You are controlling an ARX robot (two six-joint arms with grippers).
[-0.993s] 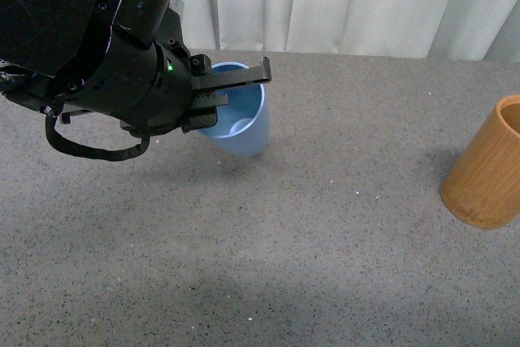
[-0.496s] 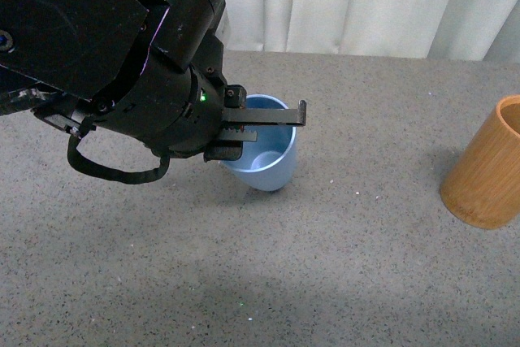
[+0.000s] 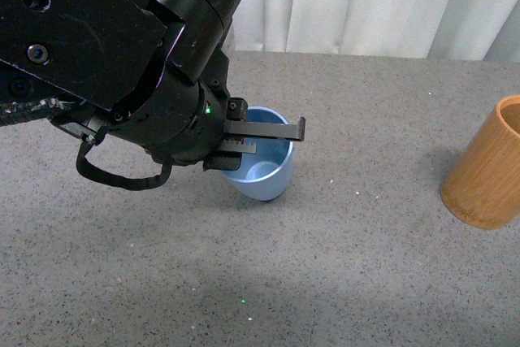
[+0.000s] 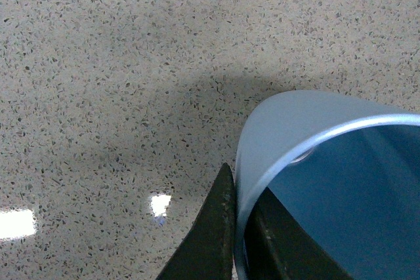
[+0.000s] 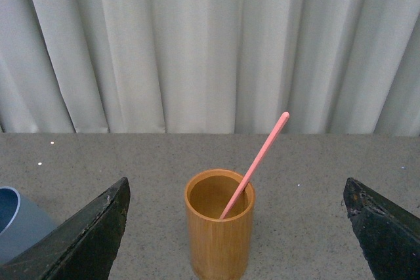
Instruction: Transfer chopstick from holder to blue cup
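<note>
Left jaws pinched the wall of the blue cup (image 3: 266,178) at the centre of the front frame, one inside the rim, one outside. My right jaws stood wide apart, framing the bamboo holder (image 5: 220,244) at mid-frame, the pink chopstick (image 5: 256,163) leaning inside it. Best, I judged, to seat the cup upright on the bench (image 3: 366,282) before letting go.

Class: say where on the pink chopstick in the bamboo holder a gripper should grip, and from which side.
Probably best to grip the slim pink chopstick on its bare upper length, coming from above along its lean. The round bamboo holder hides its lower part.
</note>
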